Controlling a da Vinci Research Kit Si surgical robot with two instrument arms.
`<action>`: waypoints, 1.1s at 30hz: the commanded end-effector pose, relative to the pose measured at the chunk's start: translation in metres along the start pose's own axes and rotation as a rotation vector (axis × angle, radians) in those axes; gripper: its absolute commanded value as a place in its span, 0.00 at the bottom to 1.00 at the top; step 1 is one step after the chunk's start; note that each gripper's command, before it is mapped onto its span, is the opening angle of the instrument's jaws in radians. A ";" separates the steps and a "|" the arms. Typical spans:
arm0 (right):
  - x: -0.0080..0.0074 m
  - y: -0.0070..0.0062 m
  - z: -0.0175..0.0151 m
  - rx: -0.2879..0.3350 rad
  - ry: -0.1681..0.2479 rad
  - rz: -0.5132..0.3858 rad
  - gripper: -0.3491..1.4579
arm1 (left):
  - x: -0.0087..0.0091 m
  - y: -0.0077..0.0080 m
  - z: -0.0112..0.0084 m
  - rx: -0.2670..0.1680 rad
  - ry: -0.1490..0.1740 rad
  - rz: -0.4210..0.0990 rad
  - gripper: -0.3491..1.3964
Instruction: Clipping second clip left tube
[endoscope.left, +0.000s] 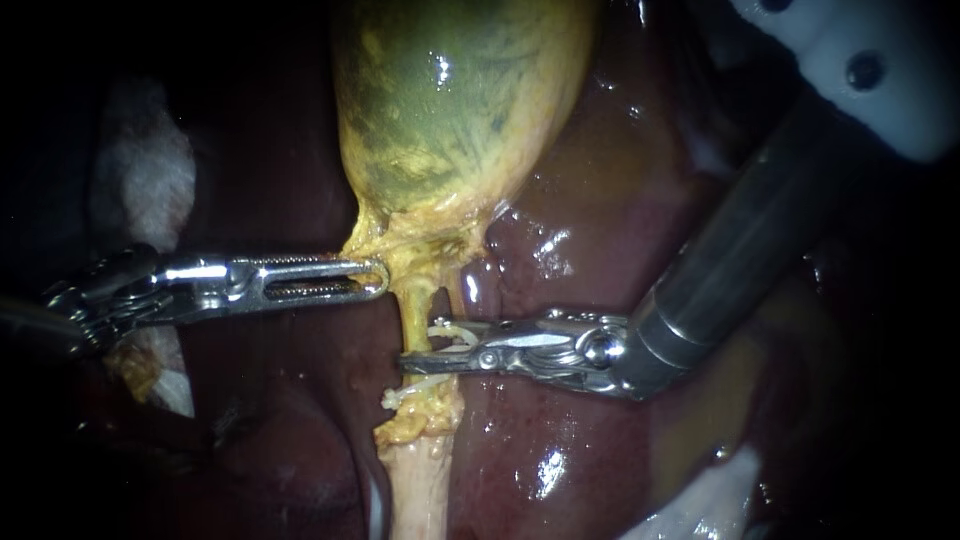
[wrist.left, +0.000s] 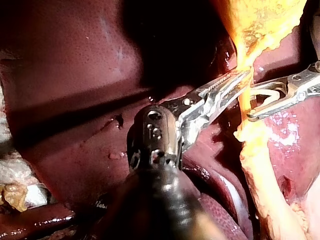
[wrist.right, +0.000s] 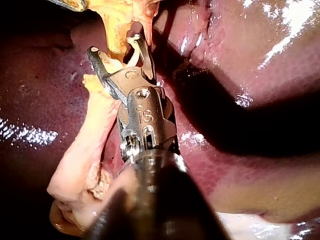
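The left tube (endoscope.left: 414, 310) runs down from the neck of the gallbladder (endoscope.left: 460, 100) and passes between the jaws of the right instrument (endoscope.left: 425, 346). Those jaws stand apart and cradle an open white clip (endoscope.left: 450, 334), both touching it. Their tips reach just past the tube's far side. Just beneath the lower jaw, a placed clip (endoscope.left: 408, 396) already sits across the tube amid yellow fat.

The left instrument (endoscope.left: 375, 278) holds just above the upper jaw. Its jaws look closed on the fatty fringe at the gallbladder's neck, keeping the tube stretched.

What could go wrong, as I judge it:
- The white clip may close too near the placed clip, or catch on it, since little tube shows between the two.
- A thin strand (endoscope.left: 457, 300) lies beside the tube, deeper in the jaws towards their hinge, and could be caught in the same bite.
- If the tips do not fully clear the tube, the clip would pinch only part of it.
- A slip of the left instrument's hold would slacken the tube inside the jaws.

Wet liver (endoscope.left: 600, 230) lies under and behind both instruments. White gauze (endoscope.left: 140, 170) sits well behind the left instrument's shaft. Fat around the tube hides its outline below the jaws.
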 end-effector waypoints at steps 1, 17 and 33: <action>0.0000 -0.0001 0.0002 -0.001 -0.003 0.000 0.52 | 0.0000 0.0000 0.0000 0.000 0.000 0.000 0.17; -0.0004 -0.0004 0.0018 -0.013 -0.041 -0.005 0.52 | 0.0000 0.0001 0.0002 0.001 0.000 0.000 0.17; -0.0010 -0.0004 0.0029 -0.006 -0.046 -0.009 0.52 | 0.0000 0.0002 0.0002 0.001 0.000 0.000 0.16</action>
